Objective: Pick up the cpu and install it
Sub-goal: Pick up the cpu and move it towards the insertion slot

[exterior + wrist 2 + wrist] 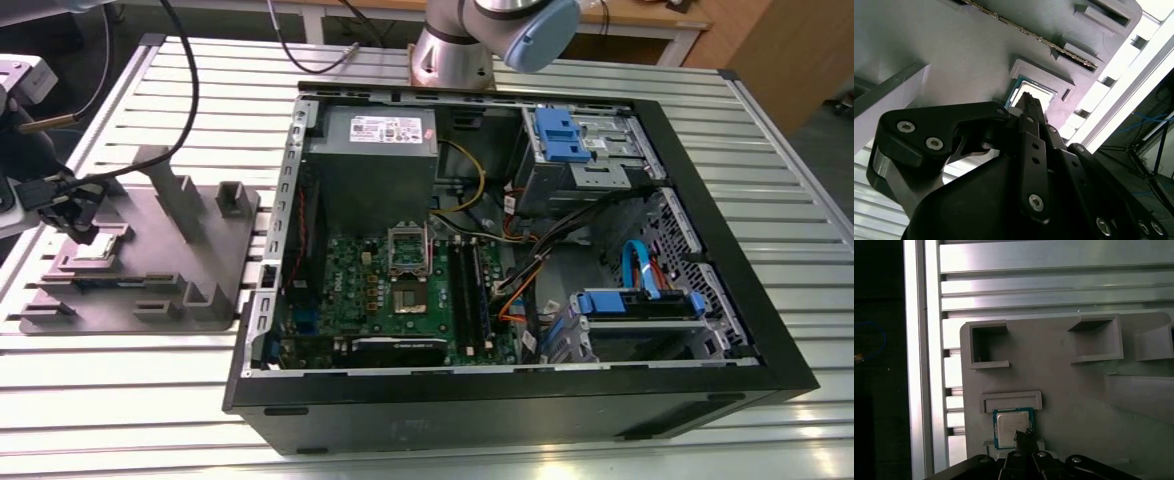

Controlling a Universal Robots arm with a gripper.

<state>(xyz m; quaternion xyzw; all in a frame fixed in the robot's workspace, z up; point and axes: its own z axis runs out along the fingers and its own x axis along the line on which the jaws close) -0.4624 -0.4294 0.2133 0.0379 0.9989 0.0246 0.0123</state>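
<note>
**Exterior view.** An open computer case lies on the slatted aluminium table. Its green motherboard carries the metal-framed socket. At the exterior view's left, my claw stands over the grey moulded tray, well apart from the case.

**Second wrist view.** The cpu lies flat in a shallow, walled recess of the matte tray. The claw hangs over it, drawn narrow with tips together, holding nothing. I cannot tell whether it touches.

**First wrist view.** The cpu shows a silver-grey metal lid on a thin greenish rim, and the claw overlaps one corner. I judge the chip light, rigid and smooth-topped, with a delicate underside. I would grip it on two opposite edges, not the faces.
</note>
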